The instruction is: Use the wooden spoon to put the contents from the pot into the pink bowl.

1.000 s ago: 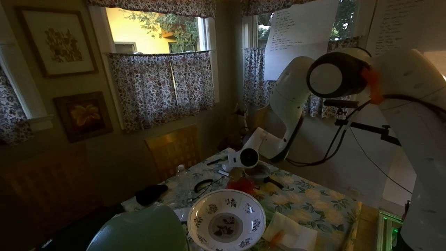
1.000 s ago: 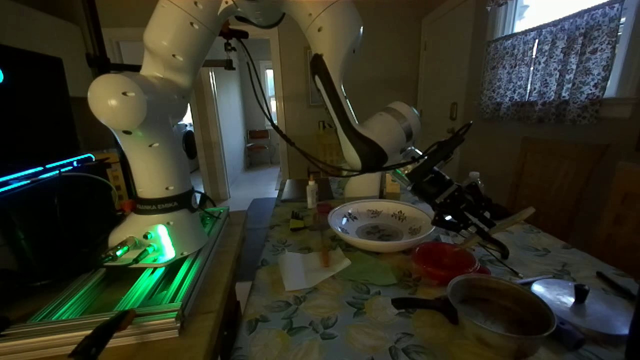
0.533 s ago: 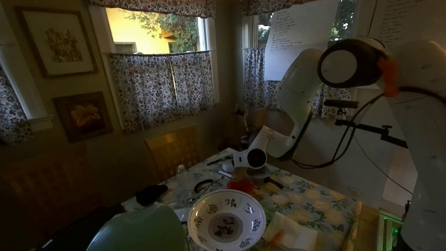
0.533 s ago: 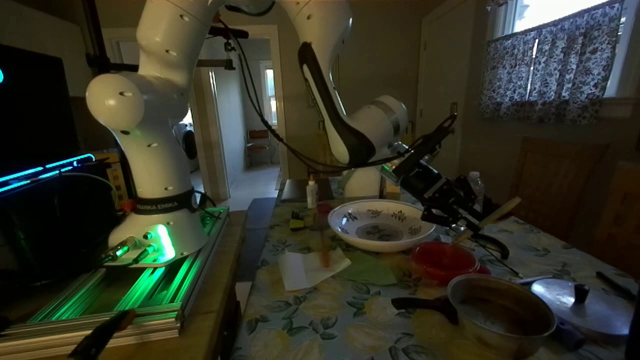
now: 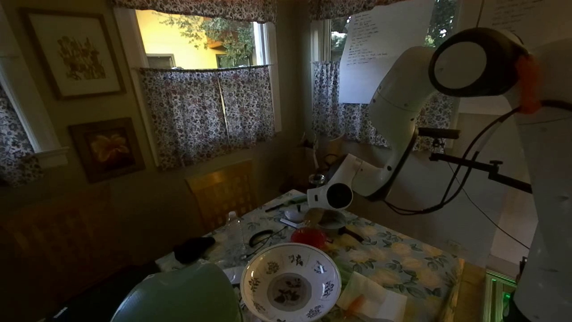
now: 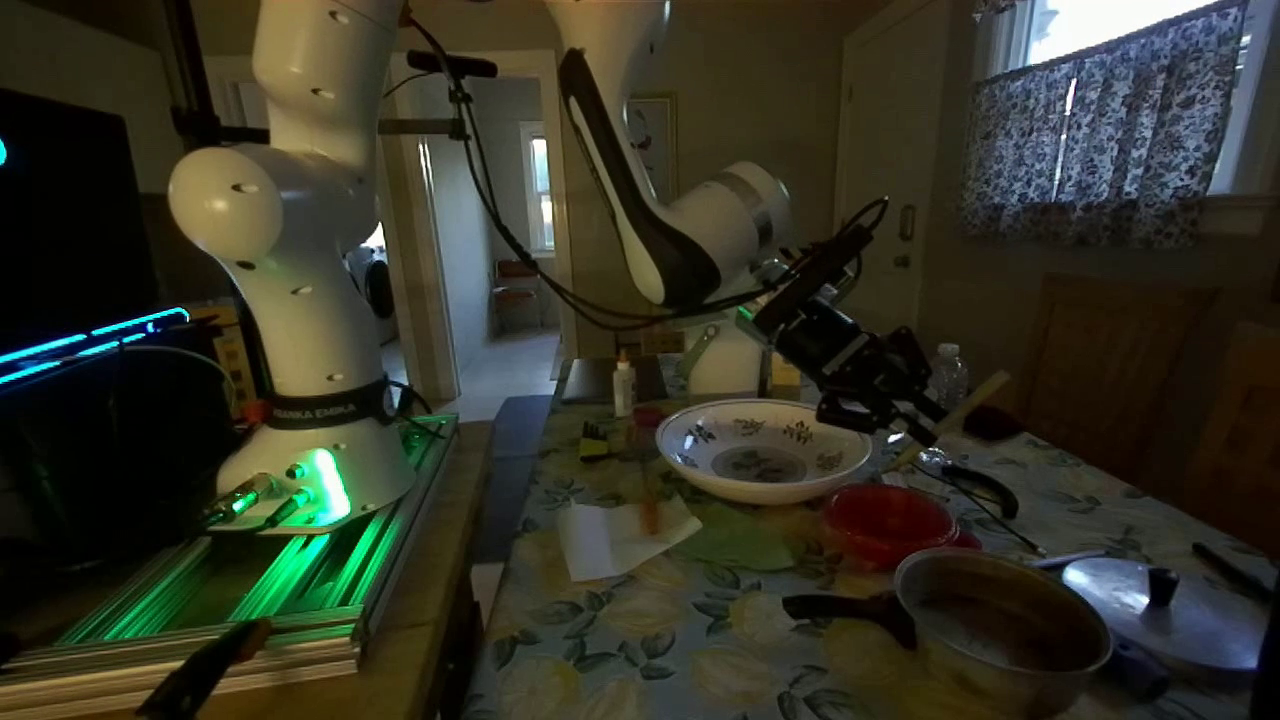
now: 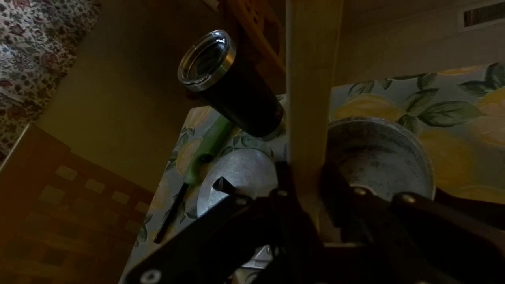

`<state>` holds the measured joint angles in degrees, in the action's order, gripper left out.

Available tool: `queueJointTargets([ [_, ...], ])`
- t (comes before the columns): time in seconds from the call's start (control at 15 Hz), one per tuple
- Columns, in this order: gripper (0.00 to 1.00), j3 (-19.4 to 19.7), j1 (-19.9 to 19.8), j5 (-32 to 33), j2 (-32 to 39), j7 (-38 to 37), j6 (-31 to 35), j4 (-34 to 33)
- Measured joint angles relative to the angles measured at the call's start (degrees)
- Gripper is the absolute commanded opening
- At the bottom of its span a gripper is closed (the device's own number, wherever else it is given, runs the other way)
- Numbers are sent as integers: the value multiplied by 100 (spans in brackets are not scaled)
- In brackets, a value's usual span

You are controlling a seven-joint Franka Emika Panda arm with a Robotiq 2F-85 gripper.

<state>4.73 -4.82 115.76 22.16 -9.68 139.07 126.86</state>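
My gripper (image 6: 932, 430) is shut on the wooden spoon (image 6: 978, 398), which it holds tilted in the air. In the wrist view the spoon (image 7: 311, 98) stands between the fingers (image 7: 303, 177). The spoon's lower end appears just behind the far rim of the pink bowl (image 6: 890, 525) in an exterior view; its exact height is unclear. The pink bowl also shows in an exterior view (image 5: 308, 238). The pot (image 6: 1000, 610) stands beside it, dark-handled, with brownish marks inside. In the wrist view the pot (image 7: 382, 157) has dark specks on its grey bottom. The bowl's contents are unclear.
The large white floral bowl (image 6: 765, 450) stands close behind the pink bowl. The pot lid (image 6: 1165, 610) lies beside the pot. A dark tumbler (image 7: 236, 86) and a green-handled tool (image 7: 205, 154) are near the table edge. A plastic bottle (image 6: 950, 372) stands behind the gripper.
The arm has drawn back toward its base, carrying the spoon. The spoon's lower end has moved from over the pink bowl to behind its far rim. Pot and bowls have not moved.
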Motion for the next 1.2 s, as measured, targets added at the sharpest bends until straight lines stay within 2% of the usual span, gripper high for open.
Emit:
queueJointTargets([
  [0.2, 6, -19, -134, -201, -113, -5, 281, 64],
  [0.47, 6, 20, -553, -1240, -340, 271, 1355, 51],
  [0.67, 6, 226, -972, -2278, -440, 967, 2229, 46],
  [0.87, 6, 327, -1517, -3618, -440, 2102, 3009, 190],
  [1.07, 6, 10, -2188, -4951, -409, 3202, 3515, 573],
  [1.2, 6, -545, -2774, -5882, -325, 3764, 3570, 804],
])
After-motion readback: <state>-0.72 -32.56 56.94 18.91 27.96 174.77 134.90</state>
